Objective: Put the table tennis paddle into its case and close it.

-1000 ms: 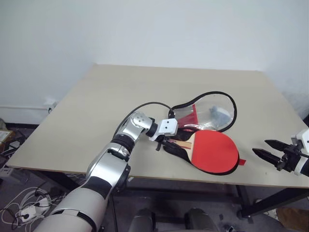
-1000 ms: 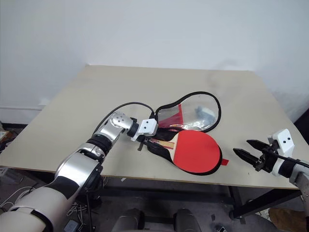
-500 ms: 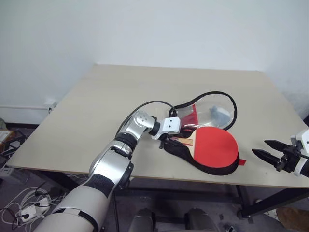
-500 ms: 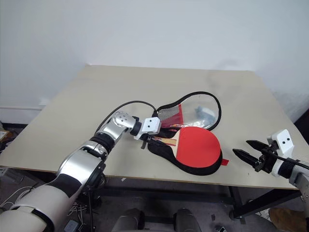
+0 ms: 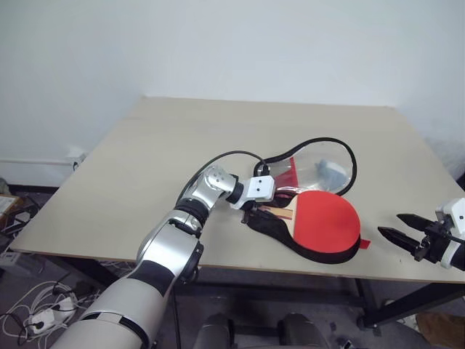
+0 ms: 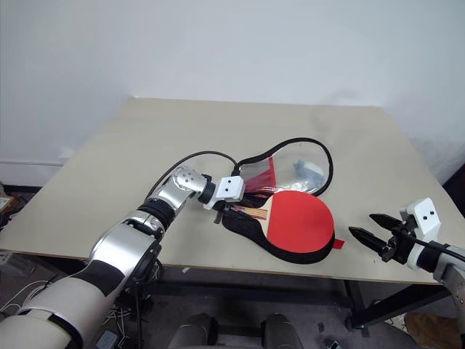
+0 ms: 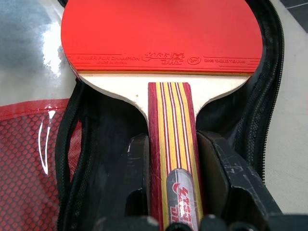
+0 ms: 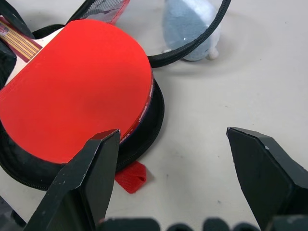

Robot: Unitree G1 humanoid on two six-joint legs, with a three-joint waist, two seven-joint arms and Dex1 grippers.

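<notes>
The table tennis paddle [image 5: 325, 220] lies with its red blade over the black half of the open case [image 5: 318, 256], near the table's front edge. The case's clear flap [image 5: 309, 156] is folded back behind it, black zipper rim all around. My left gripper [image 7: 173, 144] is shut on the paddle's striped handle, a finger [image 7: 137, 175] on each side. My right gripper [image 5: 390, 224] stands open off the table's front right, apart from the case and pointing toward its small red tab [image 8: 131, 177].
A small white-grey soft lump [image 8: 190, 29] lies under the clear flap. The beige table [image 5: 182, 145] reaches back to a white wall. Cables and a power strip lie on the floor at the left.
The paddle's blade has shifted slightly back onto the black half, so more of the case's rim shows in front of it. The right gripper has stayed open and in place.
</notes>
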